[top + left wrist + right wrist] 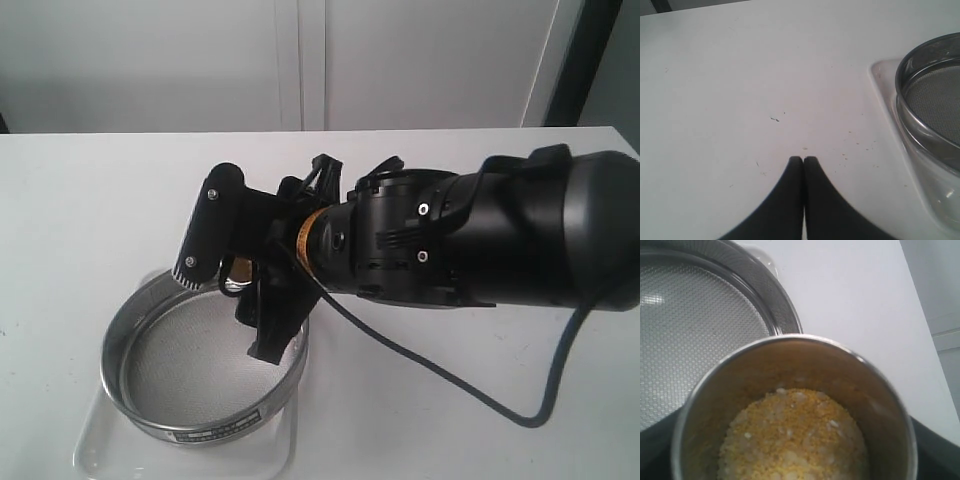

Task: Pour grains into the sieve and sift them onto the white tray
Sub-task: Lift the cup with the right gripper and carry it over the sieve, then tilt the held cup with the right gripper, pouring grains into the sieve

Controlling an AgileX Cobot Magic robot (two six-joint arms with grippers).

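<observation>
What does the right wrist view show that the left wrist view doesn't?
Only the right wrist view shows the steel cup, partly full of grains, close to the sieve. Only the left wrist view shows the left gripper, shut and empty, over the table, which has a few dark specks on it. Both show the sieve with no grains on its mesh, and a corner of the white tray under it.

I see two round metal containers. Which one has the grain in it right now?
The small rounded steel cup: golden-yellow and whitish grains lie in its bottom. The wide round metal sieve with wire mesh shows only bare mesh.
</observation>
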